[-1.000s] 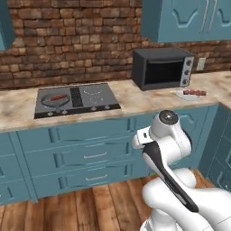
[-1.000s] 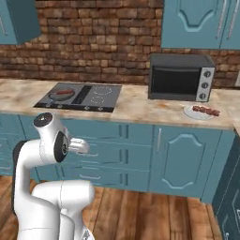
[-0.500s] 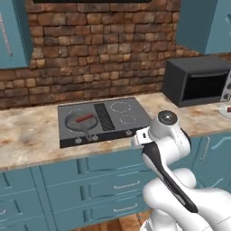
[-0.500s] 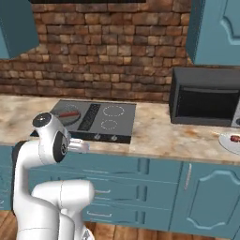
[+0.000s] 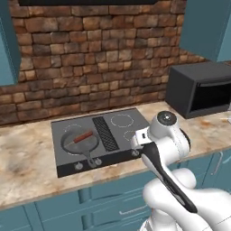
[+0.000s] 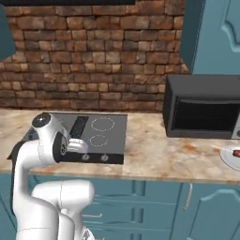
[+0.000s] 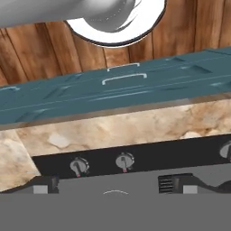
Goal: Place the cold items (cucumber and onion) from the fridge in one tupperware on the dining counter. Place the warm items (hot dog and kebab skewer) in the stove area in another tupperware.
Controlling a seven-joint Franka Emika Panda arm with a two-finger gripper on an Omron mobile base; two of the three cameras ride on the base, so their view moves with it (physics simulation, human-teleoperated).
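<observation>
Pincer [image 7: 115, 187] is wide open w/ nothing in it, its two dark tips [image 7: 45, 185] low in the hand view, hanging over the front edge of the cooktop [image 5: 101, 140] where the knobs [image 7: 124, 161] are. Just past that edge is the beige counter top [image 7: 126, 128], then the teal drawers [image 7: 122, 88] below. Hot dog [image 5: 82, 137] lies in the small dark pan [image 5: 80, 141] on the left-hand burner, so it's off to the arm's left & a bit further back from the pincer. Its long way runs slanted, low-left to up-right in the left base view. I think the pincer must go left & back, then turn to close across the thin side. A plate [image 6: 230, 157] w/ something reddish sits in front of the black microwave's right end, maybe the skewer, too small to tell.
</observation>
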